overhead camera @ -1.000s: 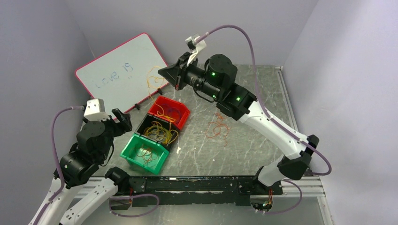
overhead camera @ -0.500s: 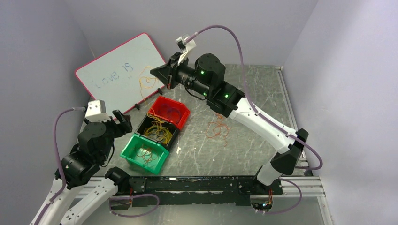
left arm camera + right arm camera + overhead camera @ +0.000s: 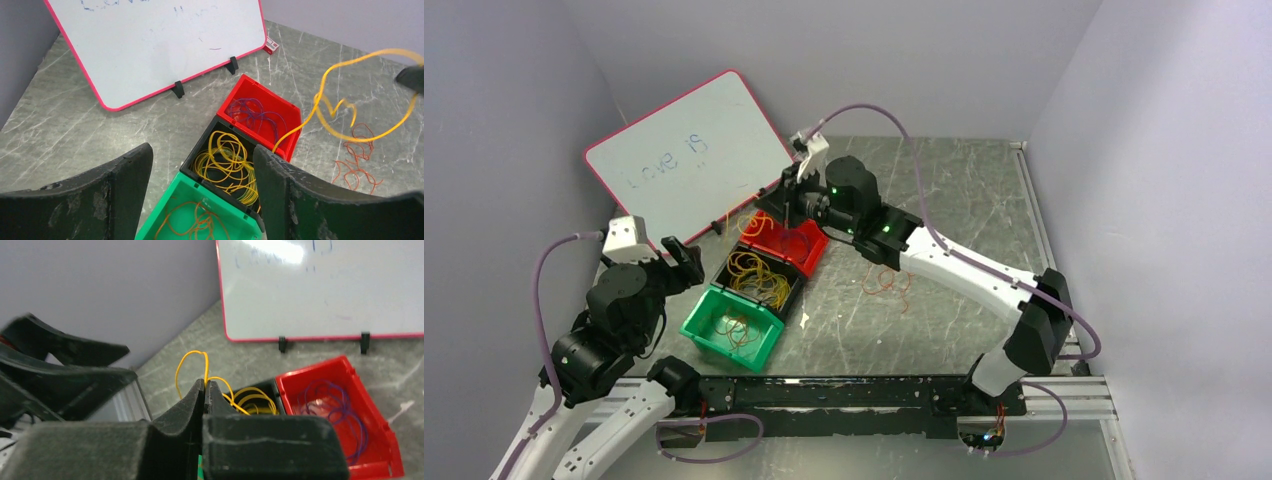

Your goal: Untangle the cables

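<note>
At the near-left corner of the worktop [image 3: 964,200] the left pincer [image 3: 201,155] hangs raised with its jaws spread wide and nothing between them, looking down a slanted row of three bins

The green bin [image 3: 696,322] is nearest and holds orange loops [image 3: 736,328]. The black bin [image 3: 724,270] touches it behind and holds yellow loops [image 3: 227,160]. The red bin [image 3: 814,250] is furthest, with purple loops [image 3: 257,112] inside. To the right of the bins, about mid-worktop, an orange-red tangle [image 3: 886,278] lies loose and well apart from both pincers

Above the far side of the red bin, the right pincer [image 3: 205,385] is closed tight on one yellow cable [image 3: 350,137]. The cable hangs in an open loop, one strand trailing down towards the seam between the red and black bins; whether it touches a rim cannot be told. A whiteboard [image 3: 684,150] leans at the far-left corner

This looks like the carry step: one cable pulled free and being taken to the bin of its colour. The next move likely calls for shifting nearer until the loop hangs over the black bin, lowering it, then parting the jaws so the springy wire drops inside and does not snag a rim. After that the tangle needs picking apart
</note>
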